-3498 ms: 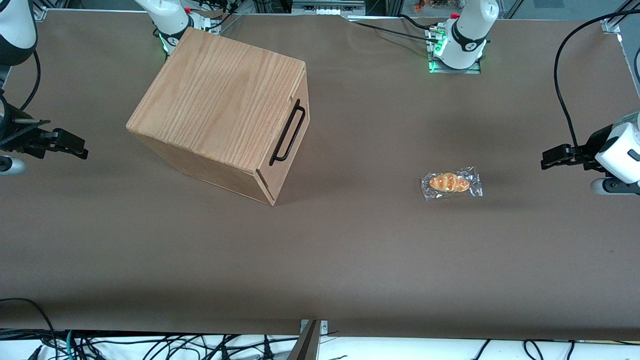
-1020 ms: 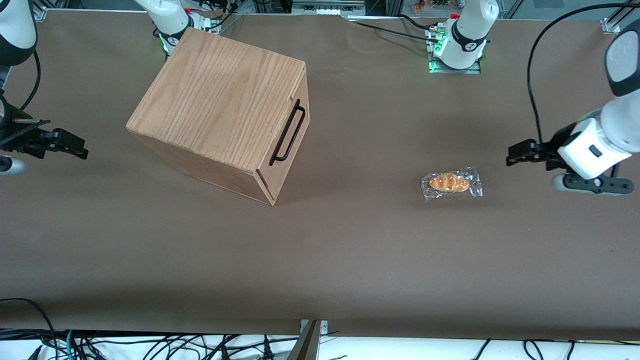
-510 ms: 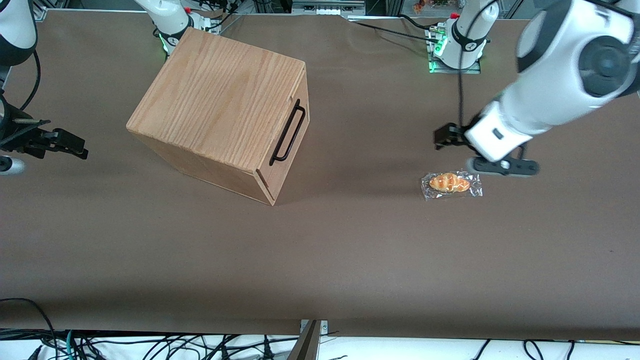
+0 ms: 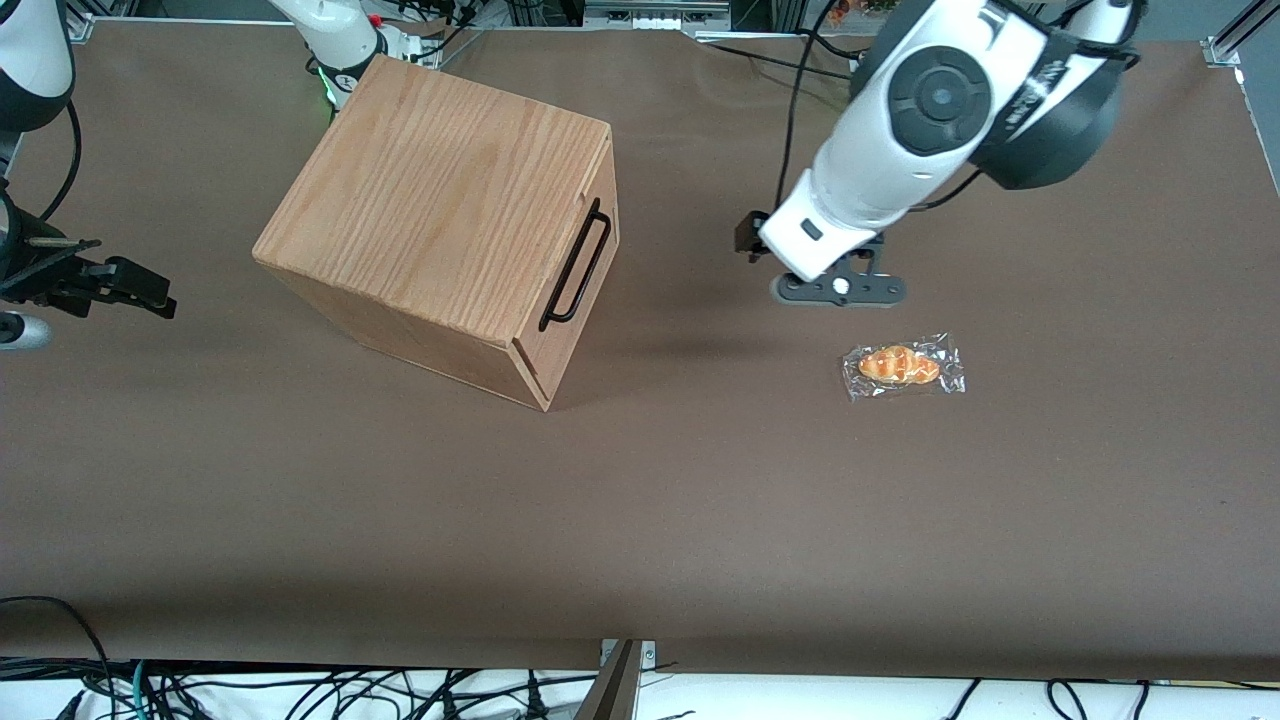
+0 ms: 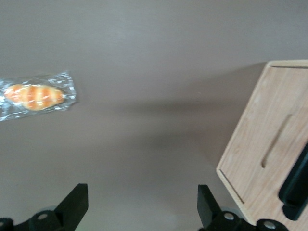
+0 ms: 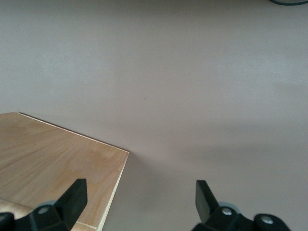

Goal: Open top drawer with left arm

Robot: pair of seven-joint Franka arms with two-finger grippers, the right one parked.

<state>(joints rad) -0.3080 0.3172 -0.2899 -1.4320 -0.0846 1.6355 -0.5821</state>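
Even overhead light on the brown table [image 4: 700, 500], a soft shadow pooling under the left arm's gripper [image 4: 745, 238], whose wide-apart fingers [image 5: 74, 204] frame a motion-blurred wrapped bread roll [image 5: 33, 96] and cabinet [image 5: 269, 144].

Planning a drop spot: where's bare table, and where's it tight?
Free: the table nearer the camera than the cabinet and wrapped bread. Tight: between the top drawer handle and the open left gripper, hovering there.

My gripper [image 4: 745, 237] hangs, fingers spread, above the table [image 4: 700, 500] in front of the cabinet [image 4: 440, 210], apart from its top drawer [image 4: 580, 262]. A wrapped bun [image 4: 900, 366] lies nearer the front camera than my gripper, toward my end.
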